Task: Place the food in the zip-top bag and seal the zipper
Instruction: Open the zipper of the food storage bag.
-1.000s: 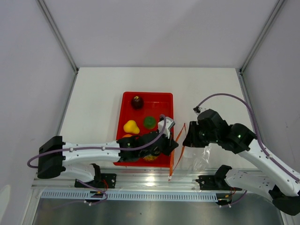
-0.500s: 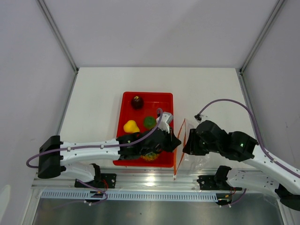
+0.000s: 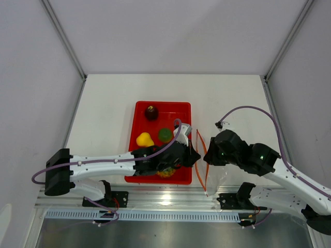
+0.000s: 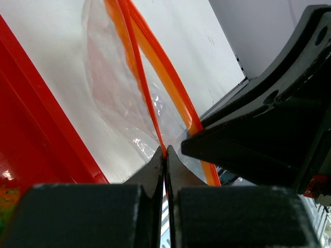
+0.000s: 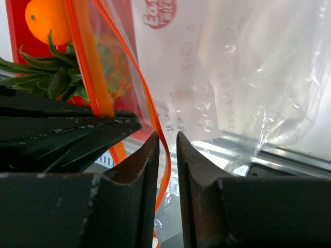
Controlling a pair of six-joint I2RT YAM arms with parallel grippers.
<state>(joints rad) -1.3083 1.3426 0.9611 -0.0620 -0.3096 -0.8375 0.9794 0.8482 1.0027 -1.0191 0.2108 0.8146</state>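
You've loaded nothing yet: the dark red fruit (image 3: 151,112), green fruit (image 3: 165,134), pear (image 3: 145,139), pineapple (image 5: 57,77) and orange (image 5: 46,18) all lie in the red tray (image 3: 155,105). The zip-top bag (image 3: 218,171) sits just right of the tray, its zipper (image 3: 202,155) spread open. Your left jaws pinch the tray-side lip tight; the right jaws are still closing on the far lip (a sliver of gap shows). Filling and sealing remain.
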